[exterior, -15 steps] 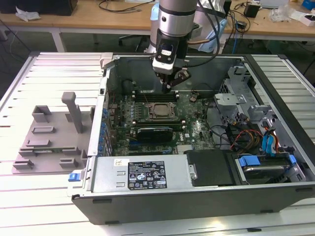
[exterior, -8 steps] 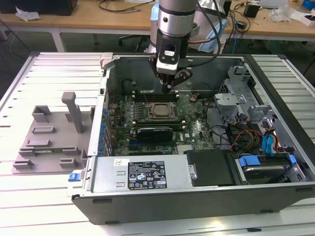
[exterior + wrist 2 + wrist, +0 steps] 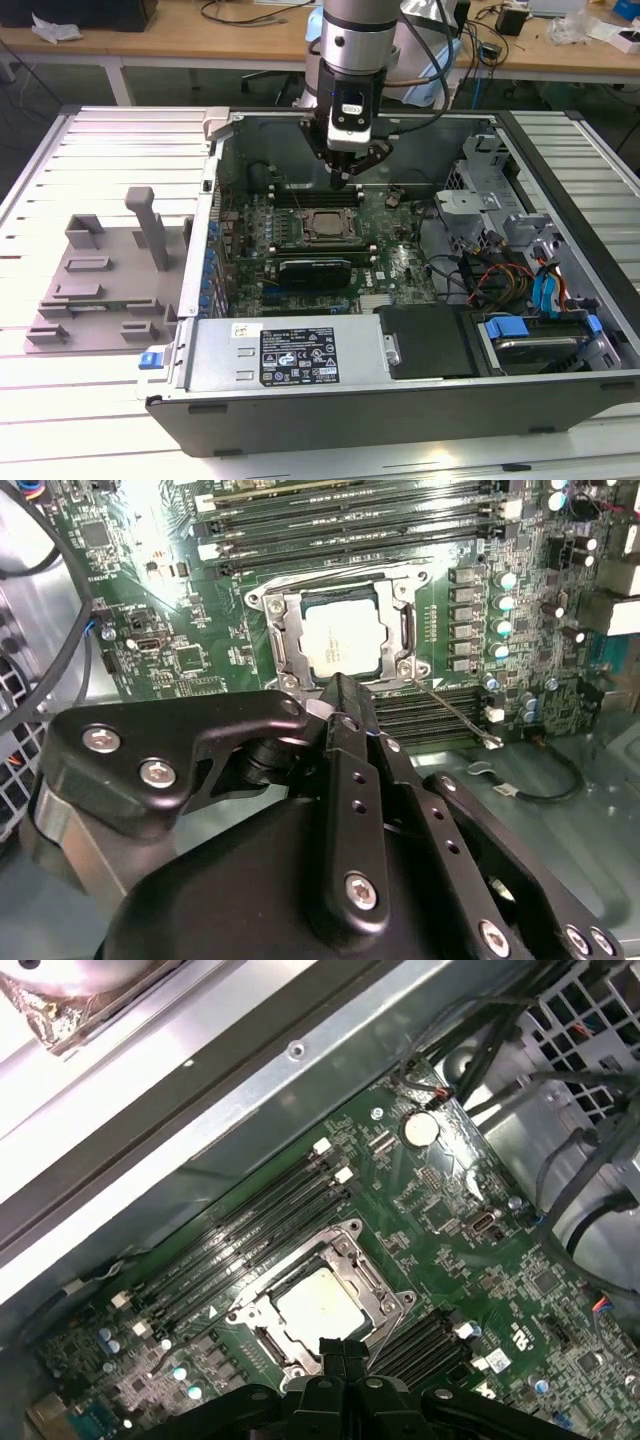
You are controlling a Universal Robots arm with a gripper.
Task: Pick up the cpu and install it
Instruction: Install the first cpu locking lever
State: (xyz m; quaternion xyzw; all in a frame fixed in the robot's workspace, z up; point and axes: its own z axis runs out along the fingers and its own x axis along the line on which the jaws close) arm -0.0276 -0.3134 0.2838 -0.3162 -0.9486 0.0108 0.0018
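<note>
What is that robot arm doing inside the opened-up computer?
A single robot arm is working over an open computer case. Its gripper hangs just above the green motherboard, fingers closed together and holding nothing. The cpu, a silvery square chip, already sits in the metal-framed socket on the board, close to the fingertips in both wrist views. A grey holder tray lies beside the case, on the exterior view's left.

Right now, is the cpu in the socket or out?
In. In the second wrist view the cpu lies flat inside the socket frame; the gripper is shut and holds nothing.
</note>
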